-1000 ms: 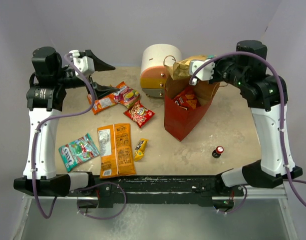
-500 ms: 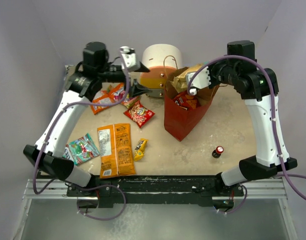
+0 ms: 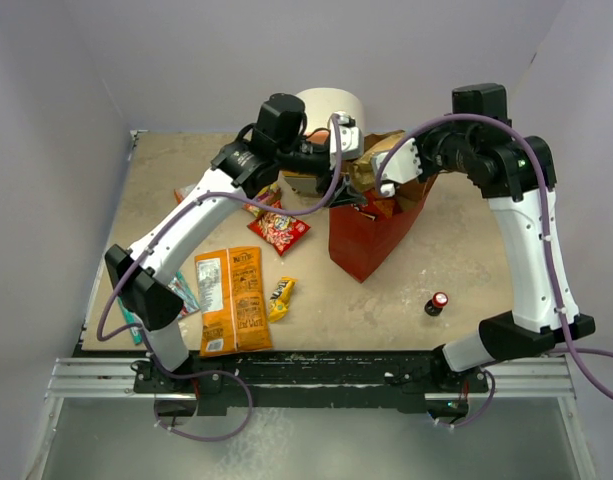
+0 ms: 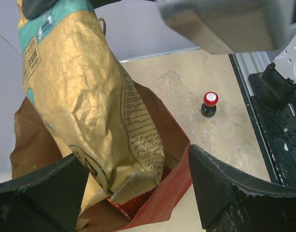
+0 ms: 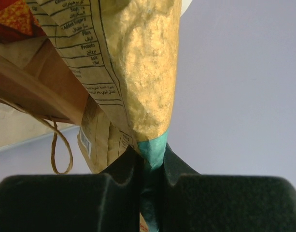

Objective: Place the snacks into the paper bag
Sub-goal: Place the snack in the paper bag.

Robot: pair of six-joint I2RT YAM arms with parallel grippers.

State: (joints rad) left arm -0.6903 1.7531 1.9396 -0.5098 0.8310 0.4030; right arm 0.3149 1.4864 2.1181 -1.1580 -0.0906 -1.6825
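Observation:
The paper bag (image 3: 364, 243), red outside and brown inside, stands right of centre with red packets in it. My right gripper (image 3: 373, 168) is shut on the teal top edge of a gold chip bag (image 5: 148, 63), whose lower end hangs into the bag's mouth (image 4: 32, 140). My left gripper (image 4: 138, 193) is open, one finger on each side of the gold chip bag (image 4: 90, 106) and the paper bag's red rim (image 4: 162, 198). On the table lie an orange chip bag (image 3: 233, 300), a yellow bar (image 3: 279, 297) and a red packet (image 3: 280, 228).
A round white-and-orange drawer unit (image 3: 321, 108) stands right behind the paper bag. A small red-capped bottle (image 3: 439, 303) stands on the table to the bag's front right. The left arm partly covers orange packets (image 3: 261, 203) and a teal packet (image 3: 189, 292).
My left arm has swung from the far left across to the paper bag, its jaws staying open. The right gripper has kept hold of the gold chip bag over the bag's mouth.

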